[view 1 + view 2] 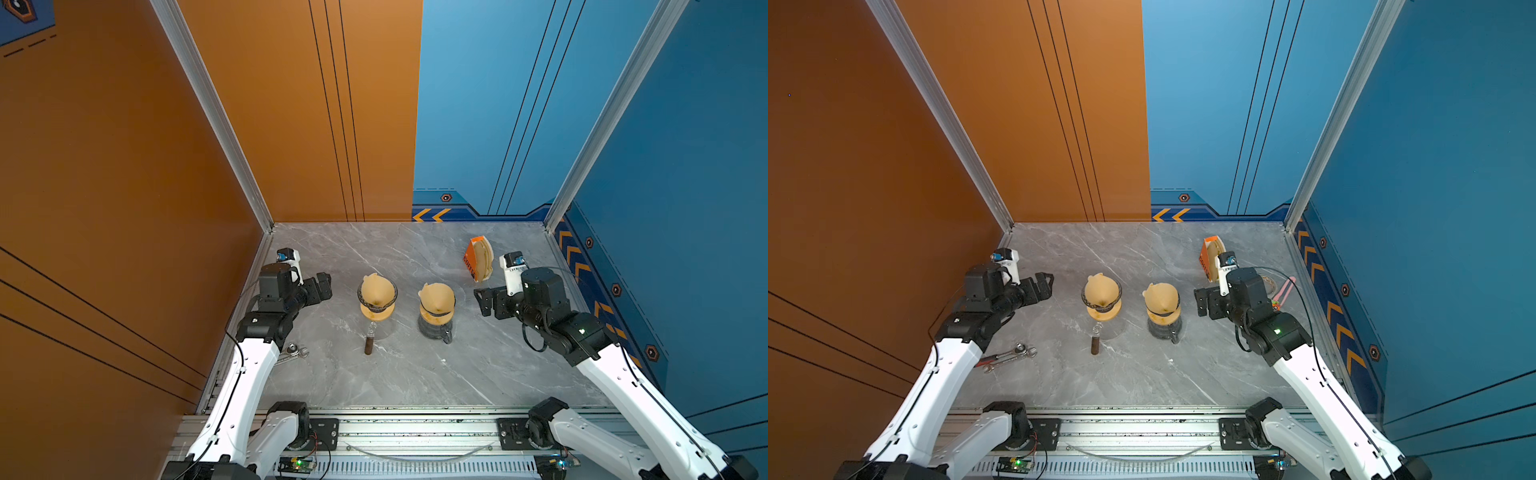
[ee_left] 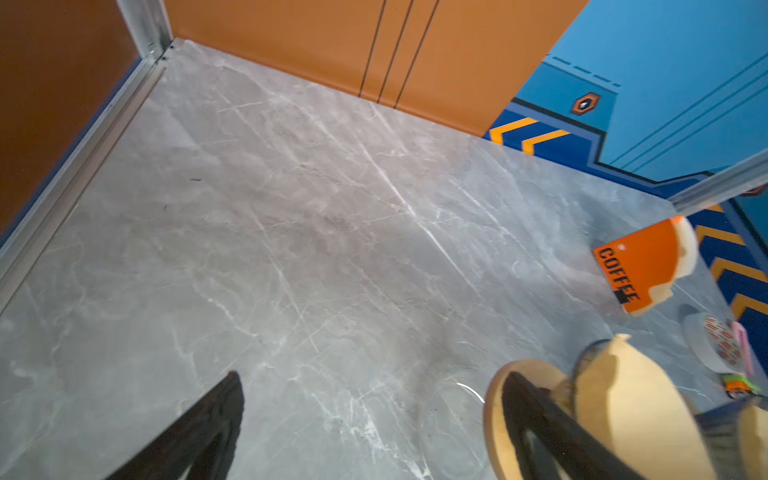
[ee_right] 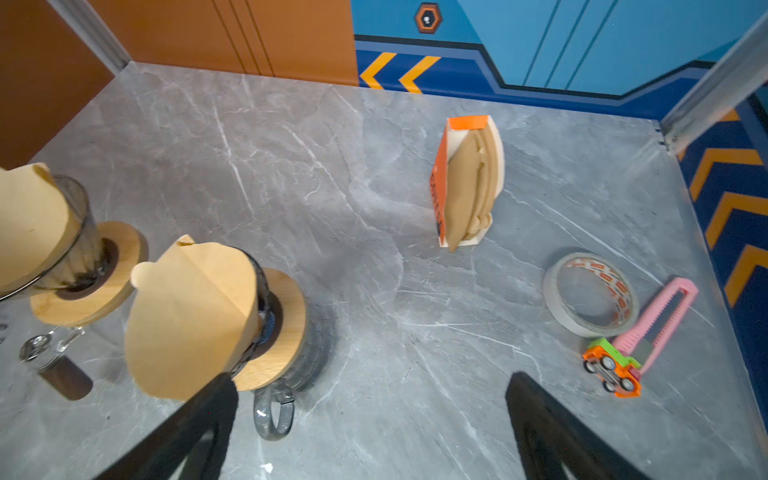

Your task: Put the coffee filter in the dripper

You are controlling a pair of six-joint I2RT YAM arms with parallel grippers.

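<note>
Brown paper cone filter (image 3: 191,311) sits in the ribbed glass dripper (image 3: 264,299) beside the right gripper (image 1: 482,302); placing looks finished.
Both it and the left gripper (image 1: 325,286) stand spread, holding nothing. The second glass dripper (image 1: 376,306) holds another filter (image 1: 376,288); the orange cardboard box (image 3: 438,187) keeps spares (image 3: 469,183). Next, I judge: retreat without brushing the paper.

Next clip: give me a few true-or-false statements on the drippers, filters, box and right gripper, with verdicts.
1. The left dripper holds a filter. True.
2. The right dripper is empty. False: it holds a second filter.
3. The right gripper grips a filter. False: its jaws stand open with nothing between them.
4. The box stands upright. True.
</note>
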